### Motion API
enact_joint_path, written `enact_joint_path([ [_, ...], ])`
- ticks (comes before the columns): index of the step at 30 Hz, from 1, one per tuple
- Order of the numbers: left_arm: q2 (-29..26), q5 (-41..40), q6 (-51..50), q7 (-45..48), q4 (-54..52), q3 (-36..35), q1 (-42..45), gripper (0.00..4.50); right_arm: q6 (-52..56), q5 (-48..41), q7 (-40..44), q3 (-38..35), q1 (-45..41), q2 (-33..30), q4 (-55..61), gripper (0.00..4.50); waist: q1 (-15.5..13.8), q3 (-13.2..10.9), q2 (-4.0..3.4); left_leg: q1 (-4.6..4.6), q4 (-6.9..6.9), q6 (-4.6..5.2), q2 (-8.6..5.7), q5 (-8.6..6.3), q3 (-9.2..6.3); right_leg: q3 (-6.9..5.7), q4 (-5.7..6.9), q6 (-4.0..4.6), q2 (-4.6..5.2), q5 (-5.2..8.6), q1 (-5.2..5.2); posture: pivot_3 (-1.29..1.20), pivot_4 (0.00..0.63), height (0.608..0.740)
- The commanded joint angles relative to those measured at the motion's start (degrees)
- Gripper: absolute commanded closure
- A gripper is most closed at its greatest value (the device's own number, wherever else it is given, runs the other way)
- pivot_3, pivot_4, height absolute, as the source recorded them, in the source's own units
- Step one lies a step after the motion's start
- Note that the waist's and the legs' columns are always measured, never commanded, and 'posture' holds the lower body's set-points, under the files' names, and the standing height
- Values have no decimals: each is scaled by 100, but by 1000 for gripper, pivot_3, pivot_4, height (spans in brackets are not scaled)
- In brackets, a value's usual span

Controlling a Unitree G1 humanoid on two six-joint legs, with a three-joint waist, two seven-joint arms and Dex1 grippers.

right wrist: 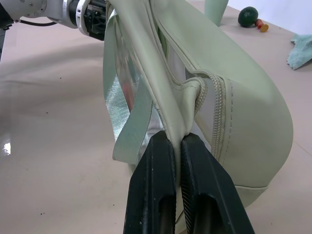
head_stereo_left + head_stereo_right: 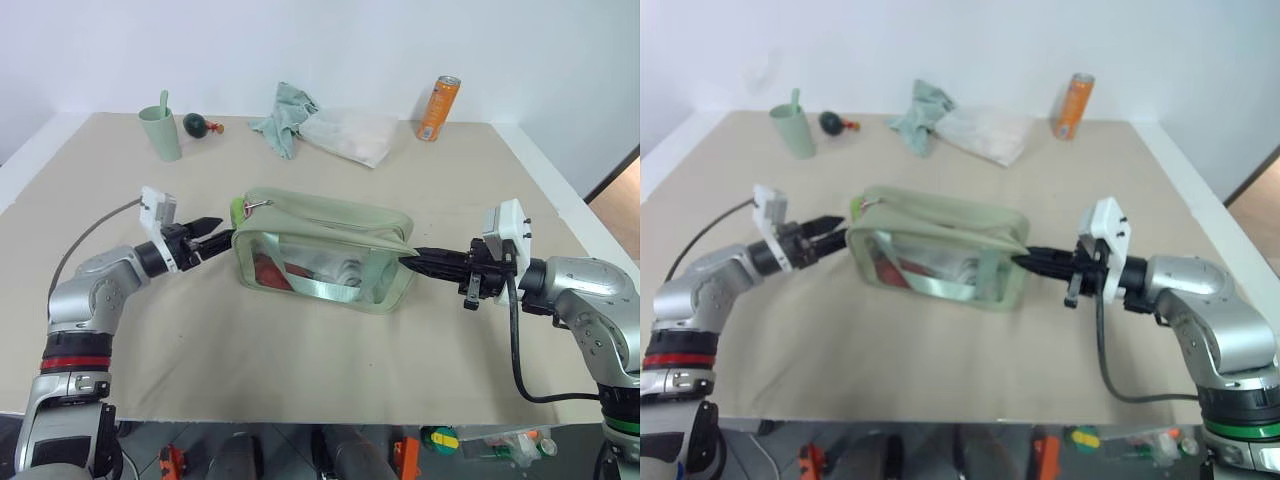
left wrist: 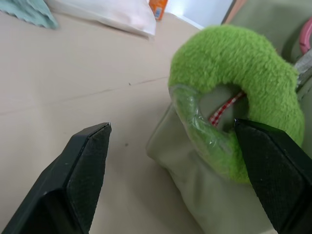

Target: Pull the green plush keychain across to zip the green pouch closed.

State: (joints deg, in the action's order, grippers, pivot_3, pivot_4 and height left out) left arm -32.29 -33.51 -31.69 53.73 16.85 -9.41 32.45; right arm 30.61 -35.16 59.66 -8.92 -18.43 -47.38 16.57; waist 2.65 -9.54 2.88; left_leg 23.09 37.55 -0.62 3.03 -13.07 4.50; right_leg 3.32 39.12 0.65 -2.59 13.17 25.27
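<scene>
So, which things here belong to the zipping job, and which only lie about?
Job: pale sage-green fabric pouch; lime-green round plush keychain; left pincer; right pincer.
Lying about: orange can; sage-green cup; pale green rag; dark green ball toy.

Beige table [image 2: 300, 370], white wall [image 2: 330, 50] — bright

Brightness: bright, even, diffuse across the table [image 2: 300, 340].
Source: seemingly from overhead; no lamp visible.
Shadows: soft and faint, a thin one under the pouch [image 2: 330, 255].
Glare: pale sheen on the pouch's clear window; small white glint on the table in the right wrist view.
Focus: plush keychain [image 3: 234, 92] sharp up close; white bag [image 3: 105, 14] and orange can [image 3: 158, 7] behind it blurred.
Distortion: table edges slightly bowed in the head views.
</scene>
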Motion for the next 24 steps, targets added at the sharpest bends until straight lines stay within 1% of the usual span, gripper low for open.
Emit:
enact_joint_path([
  [1, 64, 12, -48, -8, -101, 10, 167, 1551, -49, -26, -5, -61, 42, -25, 192, 4500, -2, 0, 0, 0, 0, 0, 0, 0, 0, 0, 0, 0, 0, 0, 0, 0, 150, 740],
  [3, 123, 22, -60, -30, -113, 25, 196, 2164, -60, -20, -6, -58, 41, -26, 190, 4500, -2, 0, 0, 0, 0, 0, -1, 0, 0, 0, 0, 0, 1, 0, -1, 0, 150, 740],
  [5, 181, 14, -93, -66, -108, 10, 242, 2945, -77, -5, -12, -50, 39, -27, 183, 4500, -3, 0, 0, 0, 1, 0, -2, 0, -1, 0, 0, 0, 1, 0, -1, 0, 150, 740],
  [6, 221, -5, -112, -101, -98, -15, 285, 3190, -86, 1, -13, -42, 31, -25, 172, 4500, -3, 0, 0, 0, 1, 1, -2, 0, -1, 0, 0, 0, 1, 0, -2, 0, 150, 740],
  [9, 301, -89, -187, -191, -142, -92, 369, 4319, -103, 8, -22, -31, 33, -15, 168, 4500, -3, 0, 0, 0, 1, 1, -2, 0, -1, 0, 0, -1, 1, -1, -2, 0, 150, 740],
  [10, 316, -110, -204, -213, -156, -111, 382, 4487, -106, 8, -25, -31, 36, -12, 172, 4500, -3, 0, 0, 0, 1, 1, -2, 1, -2, 0, 0, -1, 1, -1, -2, 0, 150, 740],
  [19, 430, -180, -188, -375, -262, -244, 503, 4487, -126, 34, -37, 24, -9, 26, 151, 4500, -5, 0, 0, 1, 1, 0, -4, 1, -2, 0, 0, -1, 3, -1, -2, 0, 150, 740],
  [24, 535, -543, -179, -571, -339, -683, 908, 4487, -137, 59, -18, 52, -30, 32, 127, 4500, -6, 0, 1, 2, 2, 0, -4, 2, -4, -2, 0, -2, 2, -2, -2, 0, 150, 740],
])
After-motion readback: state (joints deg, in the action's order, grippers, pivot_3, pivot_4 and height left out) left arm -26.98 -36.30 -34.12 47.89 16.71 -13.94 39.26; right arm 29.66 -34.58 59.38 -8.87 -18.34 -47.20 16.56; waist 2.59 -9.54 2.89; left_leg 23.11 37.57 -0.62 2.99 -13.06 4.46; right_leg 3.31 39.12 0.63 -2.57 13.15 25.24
